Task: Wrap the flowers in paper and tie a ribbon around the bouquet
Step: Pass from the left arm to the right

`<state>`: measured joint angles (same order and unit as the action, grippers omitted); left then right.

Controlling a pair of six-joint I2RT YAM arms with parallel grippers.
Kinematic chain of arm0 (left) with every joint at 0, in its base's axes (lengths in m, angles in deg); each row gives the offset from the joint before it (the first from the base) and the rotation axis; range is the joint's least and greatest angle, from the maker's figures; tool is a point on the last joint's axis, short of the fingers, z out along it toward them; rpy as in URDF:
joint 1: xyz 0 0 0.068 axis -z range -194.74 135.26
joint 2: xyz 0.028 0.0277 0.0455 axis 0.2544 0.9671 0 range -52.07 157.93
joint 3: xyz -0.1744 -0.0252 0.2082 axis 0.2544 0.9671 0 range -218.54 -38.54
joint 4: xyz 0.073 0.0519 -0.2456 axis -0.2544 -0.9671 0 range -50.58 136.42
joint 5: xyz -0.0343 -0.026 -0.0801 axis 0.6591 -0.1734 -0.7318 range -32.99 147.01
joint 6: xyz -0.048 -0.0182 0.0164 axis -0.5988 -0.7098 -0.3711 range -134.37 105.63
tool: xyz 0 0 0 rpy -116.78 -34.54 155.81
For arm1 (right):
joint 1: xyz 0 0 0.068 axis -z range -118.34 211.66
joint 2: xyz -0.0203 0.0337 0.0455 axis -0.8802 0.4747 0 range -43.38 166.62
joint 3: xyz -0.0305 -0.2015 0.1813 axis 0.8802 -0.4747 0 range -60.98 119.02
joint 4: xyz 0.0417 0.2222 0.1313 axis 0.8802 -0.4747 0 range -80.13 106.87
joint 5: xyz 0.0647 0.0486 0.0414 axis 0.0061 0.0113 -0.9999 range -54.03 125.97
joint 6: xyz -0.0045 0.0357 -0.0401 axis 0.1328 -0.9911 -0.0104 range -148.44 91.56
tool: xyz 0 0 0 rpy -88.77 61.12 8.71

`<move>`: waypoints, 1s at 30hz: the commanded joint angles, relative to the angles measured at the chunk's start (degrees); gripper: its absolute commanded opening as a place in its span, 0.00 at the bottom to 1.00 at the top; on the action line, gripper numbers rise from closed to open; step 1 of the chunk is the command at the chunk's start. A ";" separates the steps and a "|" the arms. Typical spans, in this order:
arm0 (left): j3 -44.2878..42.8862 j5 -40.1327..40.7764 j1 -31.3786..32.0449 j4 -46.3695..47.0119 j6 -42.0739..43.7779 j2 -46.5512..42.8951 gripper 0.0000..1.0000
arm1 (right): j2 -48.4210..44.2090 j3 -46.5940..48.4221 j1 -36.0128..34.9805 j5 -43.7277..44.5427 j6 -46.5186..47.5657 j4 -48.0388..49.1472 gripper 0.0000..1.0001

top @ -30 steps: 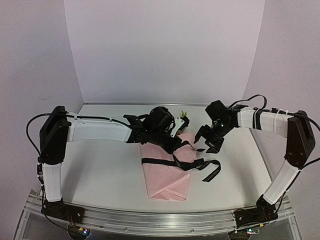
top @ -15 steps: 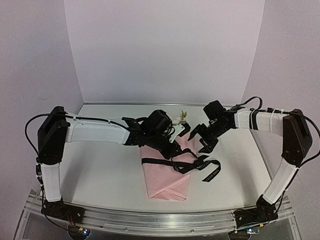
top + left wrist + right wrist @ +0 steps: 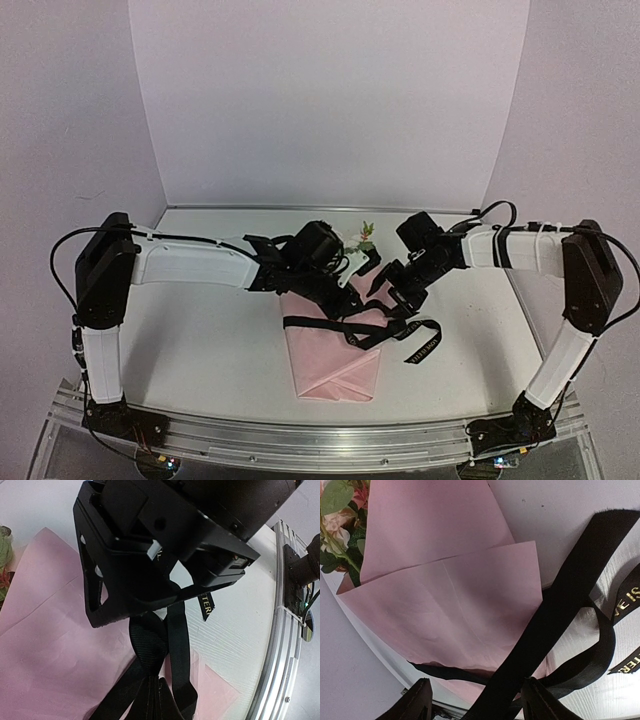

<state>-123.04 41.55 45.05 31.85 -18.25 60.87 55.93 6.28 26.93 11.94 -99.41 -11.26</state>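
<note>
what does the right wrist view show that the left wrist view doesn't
Only right wrist: the flowers' cream bloom. Only left wrist: the left claw shut on the ribbon, and the metal edge rail. Both: the right claw, the pink paper and the ribbon's lettering.

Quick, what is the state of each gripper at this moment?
Left gripper: closed, holding the ribbon.
Right gripper: open, with the ribbon running between its jaws, not gripped.
</note>
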 commanded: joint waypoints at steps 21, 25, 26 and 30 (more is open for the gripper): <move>6.54 -0.73 -0.29 5.60 0.05 -6.39 0.04 | -1.53 6.67 -1.58 1.97 9.86 -7.74 0.00; 7.81 1.09 -0.55 6.27 -1.90 -8.33 0.37 | -2.14 9.49 -2.05 3.48 15.29 -11.58 0.00; 9.23 1.30 -0.85 7.74 -3.05 -9.78 0.45 | -2.46 10.19 -2.19 4.13 17.23 -12.60 0.00; 16.61 -1.30 -4.31 14.88 -9.92 -19.00 0.52 | -3.68 13.20 -2.81 3.98 25.64 -13.48 0.00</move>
<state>-111.53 41.67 44.19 38.22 -21.59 52.98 55.68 14.54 25.07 14.19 -84.14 -22.07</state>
